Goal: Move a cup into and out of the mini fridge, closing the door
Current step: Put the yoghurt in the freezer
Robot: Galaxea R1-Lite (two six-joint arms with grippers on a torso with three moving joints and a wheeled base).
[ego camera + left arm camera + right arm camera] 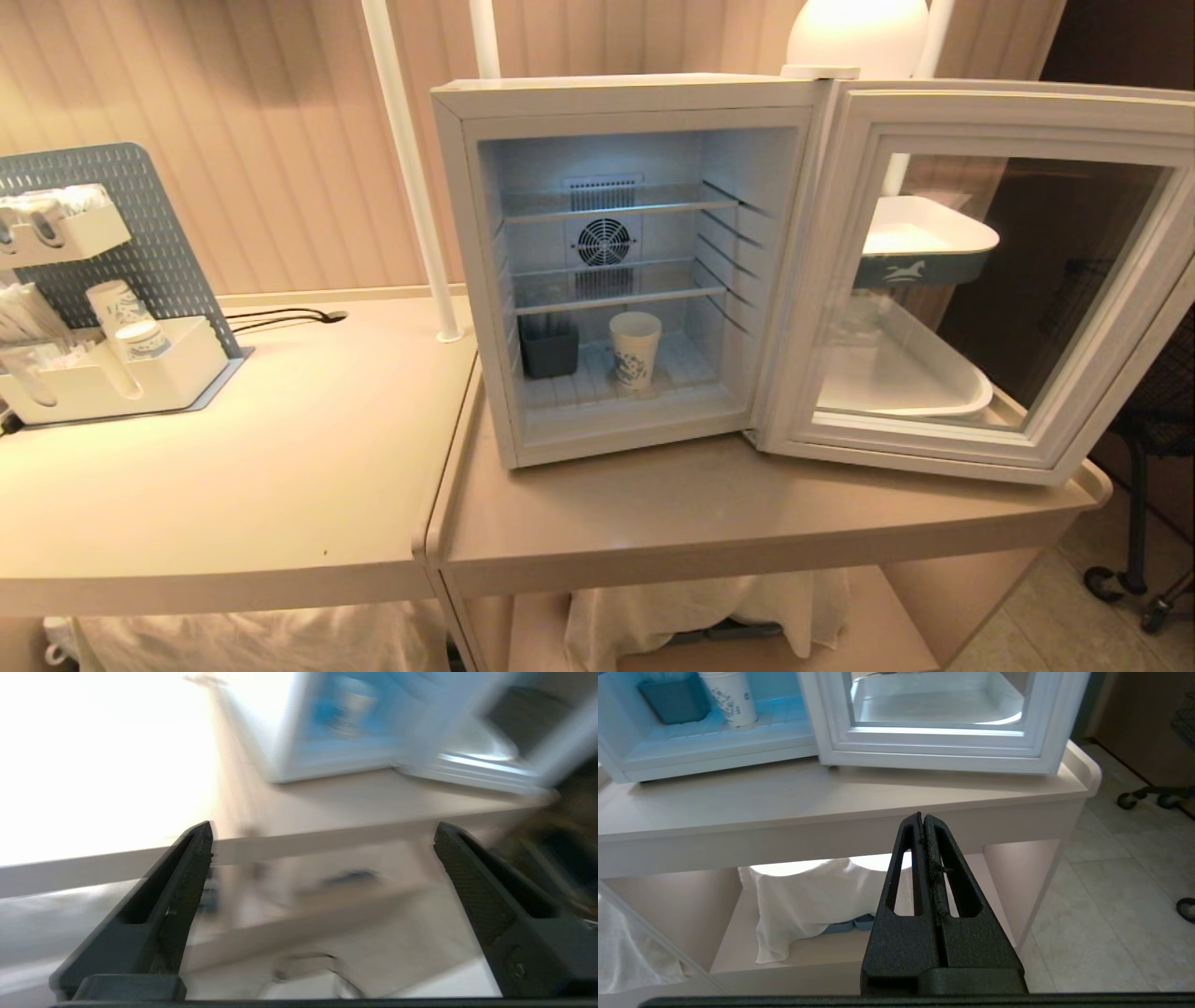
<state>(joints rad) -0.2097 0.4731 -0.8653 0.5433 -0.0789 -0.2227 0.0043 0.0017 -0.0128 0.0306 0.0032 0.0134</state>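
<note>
The cup [635, 349] is a tapered white paper cup with a blue printed pattern on its side. It stands upright on the floor of the mini fridge [616, 261], under the lower of two clear shelves and a little right of centre. A dark square container [549, 350] sits just beside it on the left, apart from it. A round fan grille shows on the rear wall above them, and the interior is lit a cool white.

The door [990, 280] is swung wide open to the right, its pale frame around a glass pane through which white trays on a rack behind can be seen. The door's far right edge is cut off by the head view. The fridge rests on a beige counter [709, 504].

Neither arm appears in the head view. The left gripper [322, 835] is spread wide with nothing between its fingers; its view is heavily smeared, so the fridge and cup there are only a pale blue blur, and it seems to hang out in front of the counter edge. The right gripper [923, 819] has its fingers pressed together and empty, low in front of the counter, facing the shelf below where a white cloth [817, 900] lies.
</note>
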